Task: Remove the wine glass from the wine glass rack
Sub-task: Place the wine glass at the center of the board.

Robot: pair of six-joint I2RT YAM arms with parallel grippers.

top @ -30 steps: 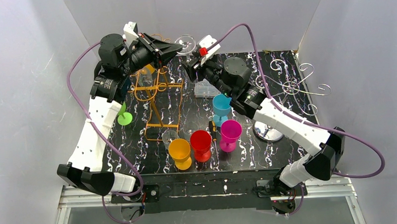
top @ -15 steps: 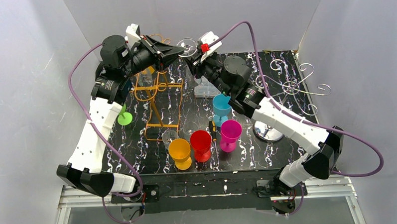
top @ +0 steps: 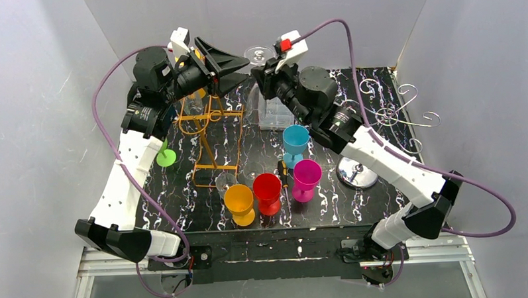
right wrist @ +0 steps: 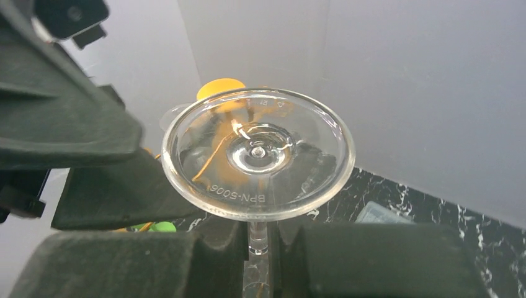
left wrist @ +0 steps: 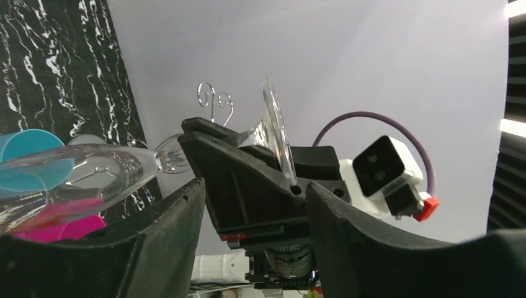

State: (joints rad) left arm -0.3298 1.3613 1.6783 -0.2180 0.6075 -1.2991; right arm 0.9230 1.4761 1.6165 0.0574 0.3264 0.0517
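Observation:
A clear wine glass (top: 259, 54) hangs upside down high at the back, its round foot (right wrist: 257, 155) uppermost. My right gripper (top: 265, 73) is shut on the stem just under the foot (right wrist: 259, 239). In the left wrist view the foot (left wrist: 276, 133) stands edge-on and the bowl (left wrist: 80, 177) points left. My left gripper (top: 240, 60) is open beside the glass, its fingers (left wrist: 173, 217) apart and touching nothing. The orange wire wine glass rack (top: 207, 128) stands below the left gripper, apart from the glass.
Teal (top: 295, 140), magenta (top: 307, 176), red (top: 267, 190) and orange (top: 239, 201) goblets stand in the middle. A green one (top: 165, 154) is by the left arm. A silver wire rack (top: 392, 111), a clear tub (top: 273, 115) and a silver disc (top: 357, 173) sit to the right.
My left gripper has opened and let go of the wine glass. My right gripper has shut on its stem and risen slightly with it.

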